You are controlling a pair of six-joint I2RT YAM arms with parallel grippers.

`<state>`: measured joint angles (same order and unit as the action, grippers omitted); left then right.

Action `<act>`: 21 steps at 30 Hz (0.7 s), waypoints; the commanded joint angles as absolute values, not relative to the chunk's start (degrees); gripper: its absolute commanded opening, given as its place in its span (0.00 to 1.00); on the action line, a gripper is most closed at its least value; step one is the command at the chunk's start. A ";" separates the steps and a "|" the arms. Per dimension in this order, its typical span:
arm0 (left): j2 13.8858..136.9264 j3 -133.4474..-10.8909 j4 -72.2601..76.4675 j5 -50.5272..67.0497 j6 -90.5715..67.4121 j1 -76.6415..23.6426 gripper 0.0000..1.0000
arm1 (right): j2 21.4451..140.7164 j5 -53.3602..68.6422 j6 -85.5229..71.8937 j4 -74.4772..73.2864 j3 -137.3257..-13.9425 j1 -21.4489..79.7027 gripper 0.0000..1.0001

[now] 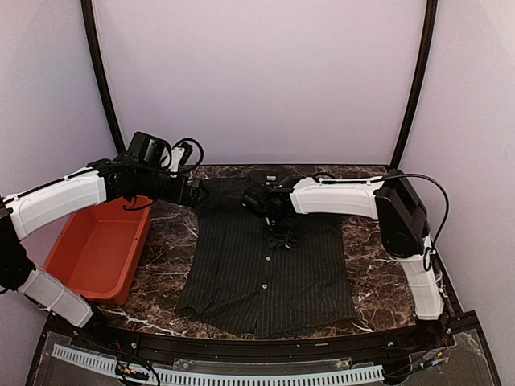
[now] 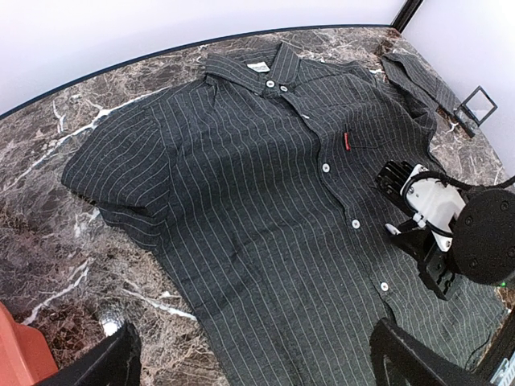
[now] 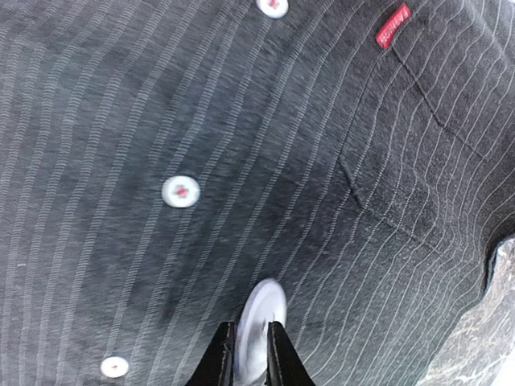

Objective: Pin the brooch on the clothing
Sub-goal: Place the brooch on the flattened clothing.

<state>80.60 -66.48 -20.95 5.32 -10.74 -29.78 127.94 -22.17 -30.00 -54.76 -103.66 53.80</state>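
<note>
The pinstriped shirt [image 1: 265, 273] lies flat and face-up in the middle of the marble tabletop [image 1: 161, 257], collar far and hem near. That gives the pin a smooth, taut surface. The right gripper [image 3: 250, 346] hangs over the chest with its jaws drawn narrow on the brooch [image 3: 259, 326], a pale round piece gripped edge-on. Held that way, its face or pin can probably be turned down to the cloth. It sits just beside the row of white buttons [image 3: 181, 191], on the side of the chest pocket [image 3: 418, 161] and its red tag [image 3: 393, 26]. Whether it touches the fabric I cannot tell.

The left gripper [image 1: 195, 191] hovers by the shirt's far-left shoulder. In the left wrist view its jaws stand wide with nothing between them, likely ready to press the cloth down.

There is room on the left. Bare marble lies between the shirt's left edge and the orange bin [image 1: 96, 241]. The right sleeve reaches close to the tabletop's right edge, so the right arm has less room on that side.
</note>
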 commanded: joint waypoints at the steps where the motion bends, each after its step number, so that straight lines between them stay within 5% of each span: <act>1: 79.39 -65.48 -20.63 5.62 -10.99 -29.44 0.99 | 129.17 -24.28 -31.37 -57.10 -106.81 56.18 0.17; 10: 79.83 -65.52 -20.58 6.54 -11.03 -29.44 0.99 | 124.90 -20.27 -32.35 -56.01 -107.68 57.47 0.46; 21: 83.12 -66.14 -18.83 13.59 -12.56 -31.75 0.99 | 111.30 2.38 -28.41 -36.37 -85.84 43.40 0.48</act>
<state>81.67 -66.48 -19.94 9.43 -11.03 -29.93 113.47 -8.34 -30.92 -44.75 -90.98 48.88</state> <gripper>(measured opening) 0.990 0.490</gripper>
